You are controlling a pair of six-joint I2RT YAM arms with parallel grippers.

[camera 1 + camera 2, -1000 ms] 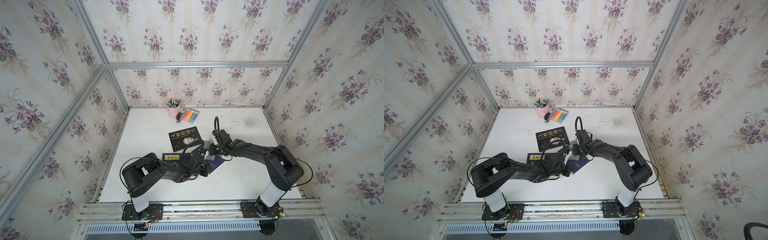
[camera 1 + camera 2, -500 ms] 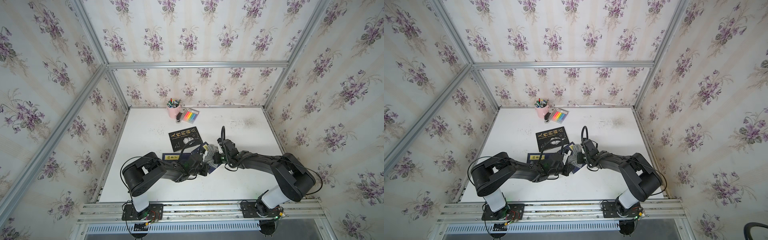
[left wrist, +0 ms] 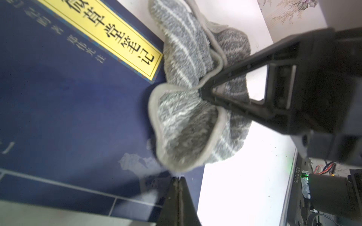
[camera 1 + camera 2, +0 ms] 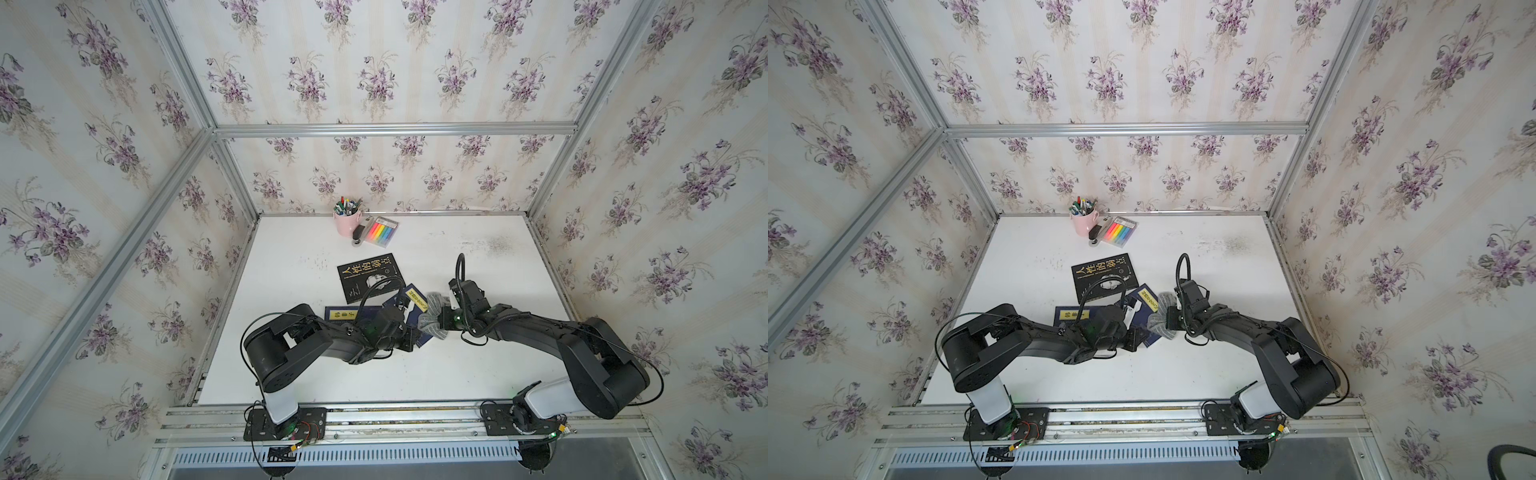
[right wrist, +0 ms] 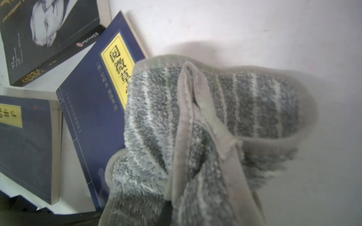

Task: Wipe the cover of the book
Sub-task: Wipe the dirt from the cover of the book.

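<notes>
Wiping appears underway: right pincer point(image 3: 202, 92) clamped on cloth point(image 3: 186, 117) at edge of blue book point(image 3: 68, 97), left pincer point(image 3: 178, 181) closed empty, most cover remaining.

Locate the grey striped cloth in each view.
Top view: cloth mid-table, between the two arm tips.
Top view: cloth there too.
Left wrist: picture centre, pinched in the right gripper jaws.
Right wrist: fills the centre.
Shared landmark: yellow title label on the blue book.

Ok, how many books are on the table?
3: a black book farthest back, a blue book partly under the left arm, and a tilted blue book under the edge of the cloth. Arms may hide more.
</notes>
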